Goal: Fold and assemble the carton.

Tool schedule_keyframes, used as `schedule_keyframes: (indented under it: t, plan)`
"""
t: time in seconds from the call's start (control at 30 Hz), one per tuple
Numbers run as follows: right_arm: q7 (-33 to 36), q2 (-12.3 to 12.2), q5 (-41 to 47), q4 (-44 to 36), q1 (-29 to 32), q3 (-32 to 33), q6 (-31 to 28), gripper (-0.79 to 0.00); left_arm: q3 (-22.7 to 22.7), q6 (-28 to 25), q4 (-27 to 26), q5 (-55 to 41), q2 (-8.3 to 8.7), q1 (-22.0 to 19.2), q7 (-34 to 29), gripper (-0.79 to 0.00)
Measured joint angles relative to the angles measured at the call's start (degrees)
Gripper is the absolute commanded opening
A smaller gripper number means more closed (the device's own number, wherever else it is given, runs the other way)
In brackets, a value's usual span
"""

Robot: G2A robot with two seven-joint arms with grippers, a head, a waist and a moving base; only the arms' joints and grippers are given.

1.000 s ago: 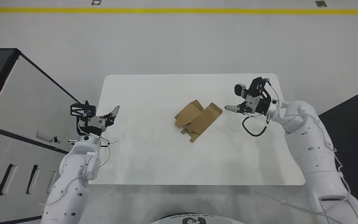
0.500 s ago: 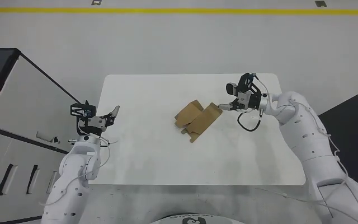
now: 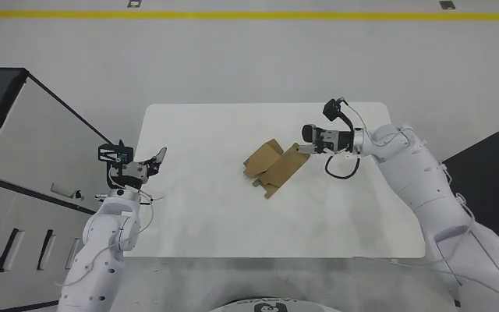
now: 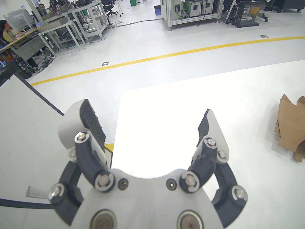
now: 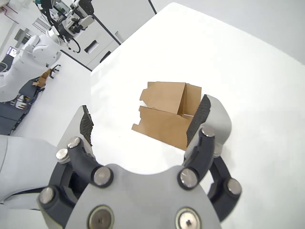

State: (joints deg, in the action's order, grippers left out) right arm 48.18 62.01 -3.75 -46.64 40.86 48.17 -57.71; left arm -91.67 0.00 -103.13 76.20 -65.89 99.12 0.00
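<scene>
A brown cardboard carton [image 3: 275, 166] lies partly folded near the middle of the white table [image 3: 210, 218], with one panel raised. In the right wrist view the carton [image 5: 164, 110] sits just beyond my right gripper [image 5: 145, 117], which is open, one fingertip over the carton's near corner. From above, my right gripper [image 3: 306, 143] hovers at the carton's right end. My left gripper [image 3: 158, 156] stays open at the table's left edge, far from the carton [image 4: 289, 125], nothing between its fingers [image 4: 91, 123].
A dark-edged white cabinet [image 3: 31, 148] stands left of the table. A yellow floor line [image 3: 249, 14] runs beyond the far edge. The table has free room in front of and to the left of the carton.
My right gripper has moved left across the table, from clear of the carton to its right end, and turned its wrist. The left arm has not moved.
</scene>
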Motion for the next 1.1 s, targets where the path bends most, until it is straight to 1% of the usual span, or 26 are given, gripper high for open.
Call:
schedule_keyframes:
  t: [0.07, 0.2, 0.3, 0.57, 0.67, 0.9, 1.1]
  plan:
    - [-1.1, 0.6, 3.0, 2.5, -2.0, -3.5, 0.6, 0.0, 0.0, 0.0, 0.0, 0.0, 0.0, 0.0, 0.0, 0.0]
    - [0.8, 1.8, 8.7, 6.9, -6.1, -11.4, 2.4, 0.0, 0.0, 0.0, 0.0, 0.0, 0.0, 0.0, 0.0, 0.0]
    - [0.8, 2.3, 11.4, 8.6, -7.3, -15.2, 2.4, 0.0, 0.0, 0.0, 0.0, 0.0, 0.0, 0.0, 0.0, 0.0]
    - [0.7, 2.3, 11.3, 8.5, -7.2, -14.6, 2.3, 0.0, 0.0, 0.0, 0.0, 0.0, 0.0, 0.0, 0.0, 0.0]
    - [0.0, 2.3, 13.5, 6.9, -5.3, -14.4, 1.8, 0.0, 0.0, 0.0, 0.0, 0.0, 0.0, 0.0, 0.0, 0.0]
    - [2.5, 2.1, 17.8, 6.2, -4.8, -15.0, 4.1, 0.0, 0.0, 0.0, 0.0, 0.0, 0.0, 0.0, 0.0, 0.0]
    - [3.6, 2.1, 19.2, 6.8, -5.3, -16.0, 5.2, 0.0, 0.0, 0.0, 0.0, 0.0, 0.0, 0.0, 0.0, 0.0]
